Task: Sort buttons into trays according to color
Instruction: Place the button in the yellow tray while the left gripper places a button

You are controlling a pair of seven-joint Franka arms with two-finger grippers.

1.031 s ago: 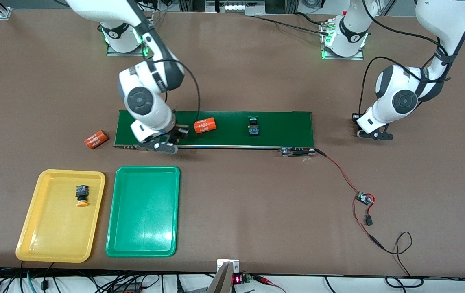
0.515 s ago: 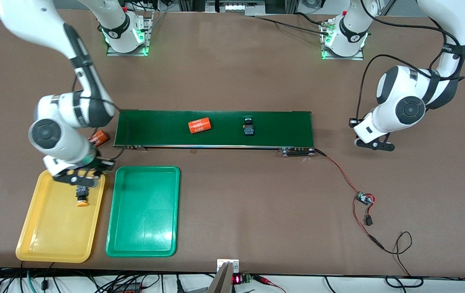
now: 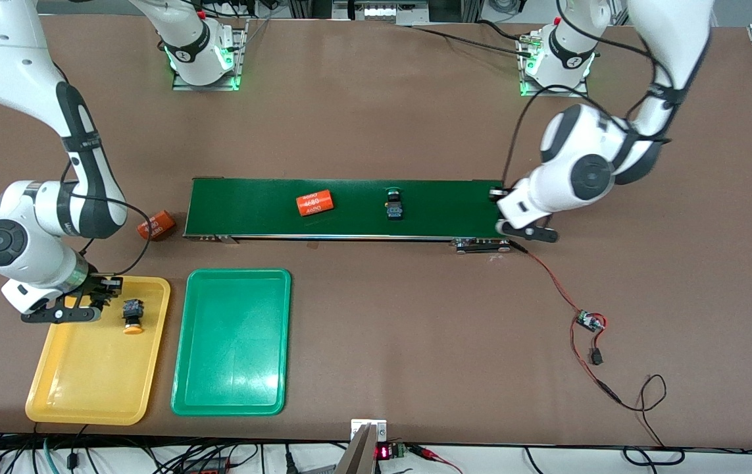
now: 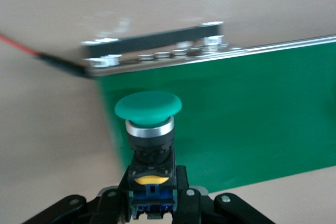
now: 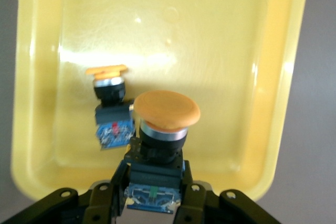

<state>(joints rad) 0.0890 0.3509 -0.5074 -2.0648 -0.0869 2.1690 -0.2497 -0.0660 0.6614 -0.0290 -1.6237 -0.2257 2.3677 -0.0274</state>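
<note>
Right tool (image 5: 152, 192) clamps orange button (image 5: 165, 111) over yellow tray (image 5: 273, 129) | left tool (image 4: 152, 205) grips green button (image 4: 148, 107)

Left gripper (image 4: 152, 211): fingertips cut off by the left wrist view's lower edge, and the belt (image 4: 236, 119) and its metal end bracket (image 4: 152, 51) blurred in that view. Right gripper (image 5: 152, 203): cut off likewise in the right wrist view, and the held button (image 5: 160, 145) not discernible in the front view. Orange cylinder (image 3: 155, 226) off the belt: partly hidden by the right arm's cable, print unreadable.
</note>
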